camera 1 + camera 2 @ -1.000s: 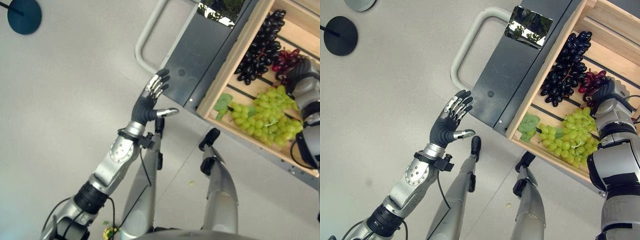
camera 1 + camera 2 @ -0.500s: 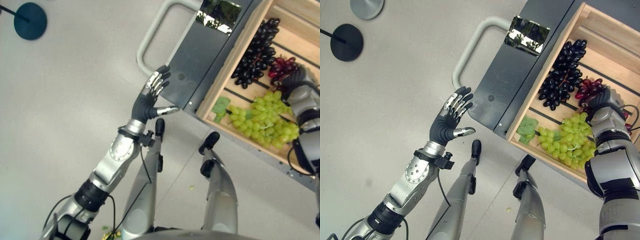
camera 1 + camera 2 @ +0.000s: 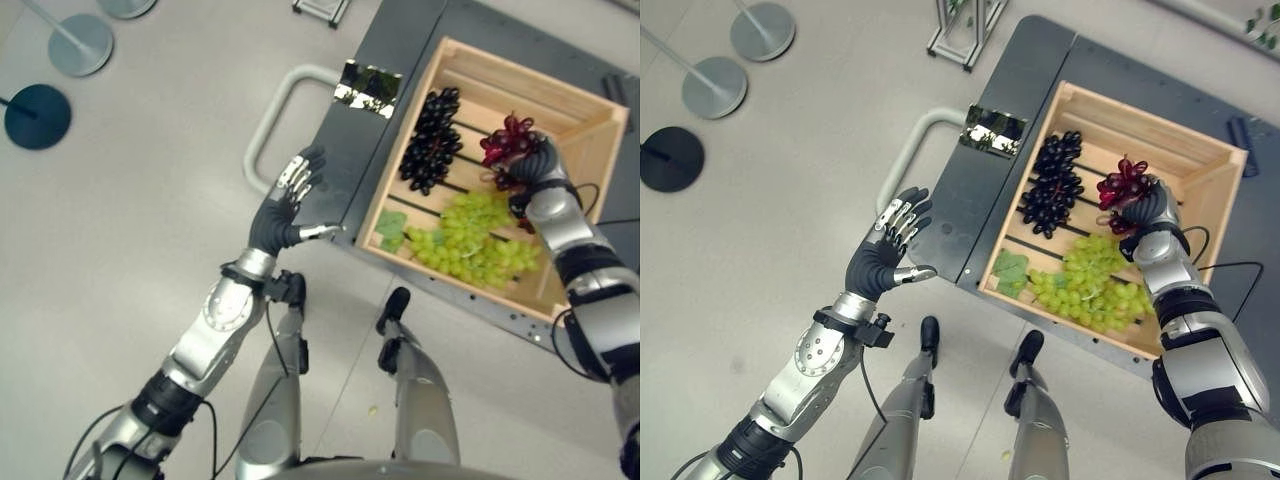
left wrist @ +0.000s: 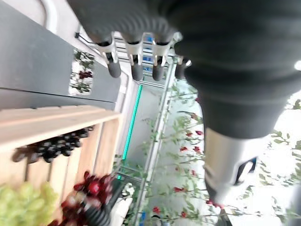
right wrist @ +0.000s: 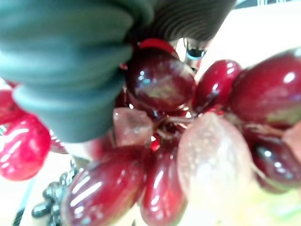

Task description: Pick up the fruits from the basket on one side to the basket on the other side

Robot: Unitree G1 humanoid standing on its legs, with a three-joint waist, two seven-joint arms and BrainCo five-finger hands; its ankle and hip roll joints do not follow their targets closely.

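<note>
In the eye views, the right hand (image 3: pixel 1143 206) curls around the bunch of red grapes (image 3: pixel 1121 183), held above the slatted wooden crate (image 3: pixel 1160 142); loose berries may drop during transfer. The left hand (image 3: pixel 284 207) hovers spread beside the dark worktop (image 3: pixel 372 135). The right wrist view adds glossy grapes pressed against the dark cover.

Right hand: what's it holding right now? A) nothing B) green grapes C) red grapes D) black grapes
C: the right hand is curled round the red grapes, held up over the wooden crate, while the green grapes and the black grapes lie on the slats.
</note>
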